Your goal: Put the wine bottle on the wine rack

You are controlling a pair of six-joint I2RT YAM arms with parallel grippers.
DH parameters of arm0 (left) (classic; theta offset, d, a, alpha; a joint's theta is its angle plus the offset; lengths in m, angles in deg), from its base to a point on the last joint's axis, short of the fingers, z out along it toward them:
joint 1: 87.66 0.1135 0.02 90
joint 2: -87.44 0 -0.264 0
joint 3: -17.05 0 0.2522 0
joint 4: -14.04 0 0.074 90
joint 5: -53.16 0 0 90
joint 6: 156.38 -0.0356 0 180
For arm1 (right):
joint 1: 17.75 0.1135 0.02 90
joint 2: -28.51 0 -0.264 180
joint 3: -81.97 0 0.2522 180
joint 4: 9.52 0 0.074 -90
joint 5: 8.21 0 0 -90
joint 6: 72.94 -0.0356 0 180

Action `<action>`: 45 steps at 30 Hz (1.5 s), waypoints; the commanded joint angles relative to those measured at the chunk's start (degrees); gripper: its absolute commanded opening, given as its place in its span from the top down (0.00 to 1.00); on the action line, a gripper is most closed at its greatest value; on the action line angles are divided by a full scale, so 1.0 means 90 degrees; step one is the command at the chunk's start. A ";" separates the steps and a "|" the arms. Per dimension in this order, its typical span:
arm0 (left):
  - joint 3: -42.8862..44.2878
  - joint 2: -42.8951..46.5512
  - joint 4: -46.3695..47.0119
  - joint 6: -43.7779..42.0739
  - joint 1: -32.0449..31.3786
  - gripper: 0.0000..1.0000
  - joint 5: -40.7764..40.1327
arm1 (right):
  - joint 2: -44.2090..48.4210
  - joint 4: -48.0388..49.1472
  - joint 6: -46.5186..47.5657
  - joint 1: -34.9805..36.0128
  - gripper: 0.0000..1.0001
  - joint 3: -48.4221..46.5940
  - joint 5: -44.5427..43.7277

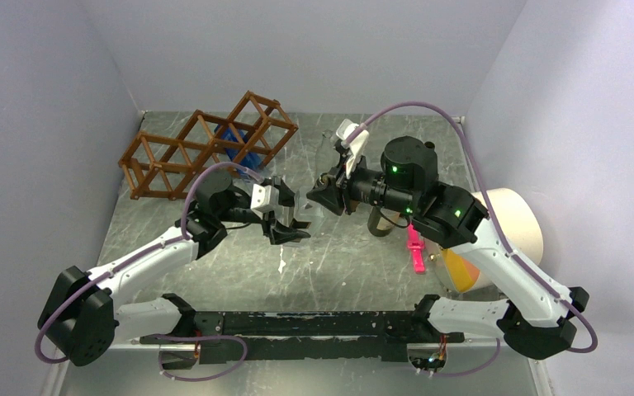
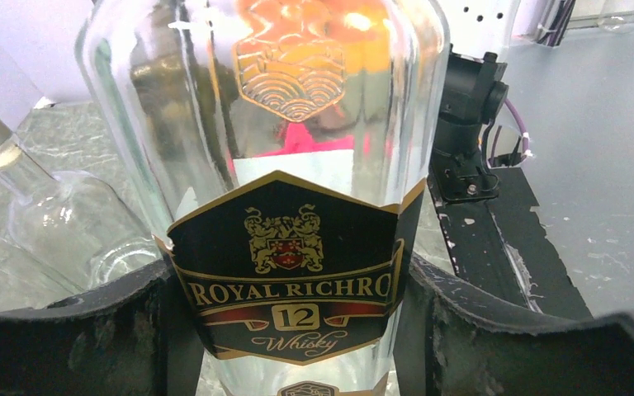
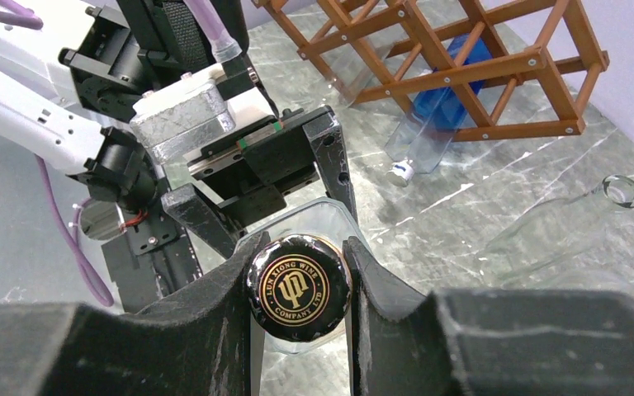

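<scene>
**A:** Both arms are on the wine bottle [image 2: 297, 165] here. It's up off the counter [image 3: 429, 214] in the middle of the workspace, between the two arms and well short of the wine rack [image 3: 479, 77].

**B:** The left hand [image 2: 289, 285] has its fingers clamped on the body, one each side of the black and gold label [image 2: 285, 280]. The right hand [image 3: 299, 264] is pinching the black cap [image 3: 297, 293].

**A:** That looks like thick, stiff glass, and I'd call it weighty even when empty. It's also smooth, so it's likely to slip, and it would break if dropped.

**B:** The body grip at the label looks the safer of the two, wide and close to the weight. The cap pinch gives steering, but I wouldn't trust it to carry the load alone.

**A:** What's the count?

**B:** There are two arms and one rack, a row of open diamond cells. One blue bottle [image 3: 444, 103] is lying in a cell with its neck poking out.

**A:** What about loose glass?

**B:** One clear bottle [image 3: 561, 227] is standing upright with an open mouth. Another clear bottle [image 2: 49, 214] has a silver cap. That makes at least two loose clear ones, and with glass this transparent I can't rule out a third.

**A:** So that's five bottles for certain, including the one being held and a dark one beside the right arm.

**B:** The neck has to line up with a free cell, and those thin bars leave little room to spare.
</scene>
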 commanded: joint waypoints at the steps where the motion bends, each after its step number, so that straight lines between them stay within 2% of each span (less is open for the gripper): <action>1: 0.0291 0.0159 -0.0270 -0.0651 -0.0063 0.93 -0.0275 | 0.0332 0.1054 -0.0069 -0.0060 0.77 -0.0217 -0.0072; 4: 0.0150 0.0456 -0.0399 -0.1267 -0.0061 0.93 -0.1170 | 0.0459 0.0645 0.0041 -0.0058 0.33 -0.0093 -0.0229; 5: 0.0042 0.0562 -0.0339 -0.1400 -0.0066 0.93 -0.1439 | 0.0537 0.0493 0.0220 -0.0058 0.24 0.0000 -0.0142; 7: -0.0064 0.0764 -0.0429 -0.1824 -0.0068 0.93 -0.1815 | 0.0670 0.0290 0.0321 -0.0047 0.19 0.0149 -0.0108; 12: -0.0081 0.0966 -0.0797 -0.2627 -0.0100 0.93 -0.2501 | 0.0628 0.0015 -0.0097 -0.0052 0.18 -0.0134 -0.0654; 20: -0.0451 0.1213 -0.0866 -0.3994 -0.0189 0.93 -0.3649 | -0.0381 -0.0987 -0.0809 -0.0053 0.18 -0.1069 -0.1381; 28: -0.0930 0.1502 -0.0572 -0.5239 -0.0283 0.93 -0.4335 | -0.1082 -0.1253 -0.0721 -0.0047 0.18 -0.0807 -0.1144; 34: -0.1345 0.1759 0.0143 -0.5699 -0.0310 0.93 -0.4621 | -0.1591 -0.1153 -0.0788 -0.0053 0.18 -0.0801 -0.0665; 45: -0.1678 0.2051 0.0586 -0.6224 -0.0306 0.93 -0.4667 | -0.2393 -0.0736 -0.1061 -0.0043 0.18 -0.0594 -0.0367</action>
